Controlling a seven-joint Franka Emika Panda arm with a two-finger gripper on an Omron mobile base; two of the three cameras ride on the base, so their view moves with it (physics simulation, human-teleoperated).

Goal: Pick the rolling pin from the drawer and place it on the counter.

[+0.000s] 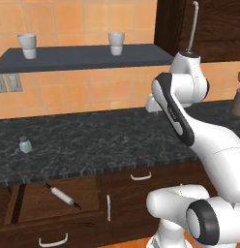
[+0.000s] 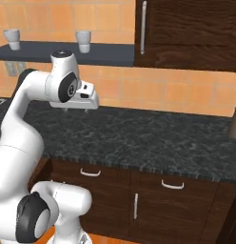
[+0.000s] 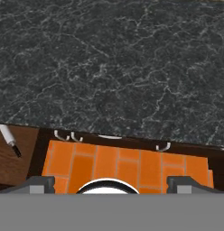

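Left base view: slim whitish rolling pin (image 1: 61,195), dark handles; end effector (image 2: 76,109) gape indiscernible.

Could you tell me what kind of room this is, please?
Most likely a kitchen: a black speckled counter over dark wooden cabinets, an open drawer holding a rolling pin, and cups on a wall shelf.

The counter (image 1: 107,140) is black with grey speckles and thin pale veins, and the wall tiles (image 1: 83,19) behind it are orange. The drawer (image 1: 54,206) is dark brown wood with a lighter brown inside and a silver handle, and the rolling pin (image 1: 62,195) in it is whitish with dark handles. The shelf (image 1: 83,57) is dark grey, the two cups (image 1: 27,46) on it are pale grey, and the small shaker (image 1: 25,145) is pale green.
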